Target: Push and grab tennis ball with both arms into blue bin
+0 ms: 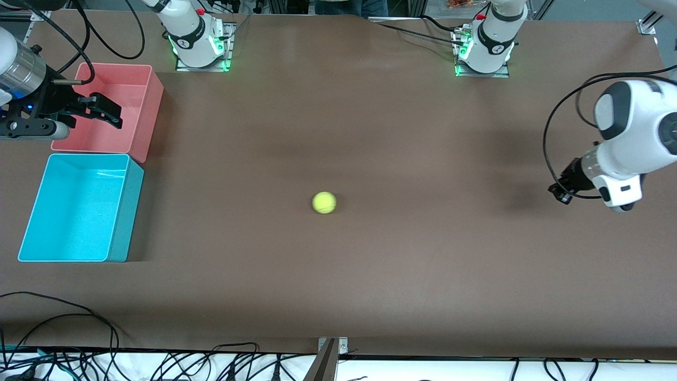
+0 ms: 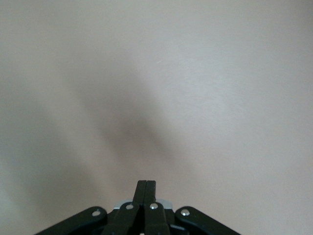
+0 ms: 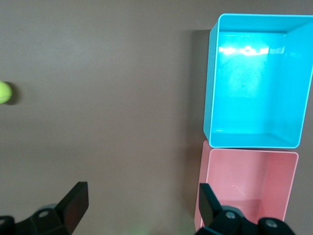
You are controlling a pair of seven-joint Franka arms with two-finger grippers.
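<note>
The small fuzzy yellow-green tennis ball (image 1: 324,202) is seen rolling alone on the brown table (image 1: 370,275), about mid-table and free of any grip. From the ball, the bright cyan-blue rectangular plastic bin (image 1: 113,222) is found at roughly nine o'clock in the front view, toward the right arm's end of the table, with nothing in it. The matching pink-red plastic bin (image 1: 151,108) is set touching it, farther from the front camera.

The right gripper (image 1: 100,108) is held over the pink-red bin, its fingers (image 3: 76,203) spread wide apart with nothing between them; it is judged to be parked there to receive the ball now that it has been sent that way.

The left gripper (image 1: 560,191) is hung over bare table at about three o'clock from the ball, well apart from it. Its fingers (image 2: 145,196) are pressed flat together on nothing, which is read as a blunt tip drawing away after pushing.

The push is done, the grab is not yet done.
</note>
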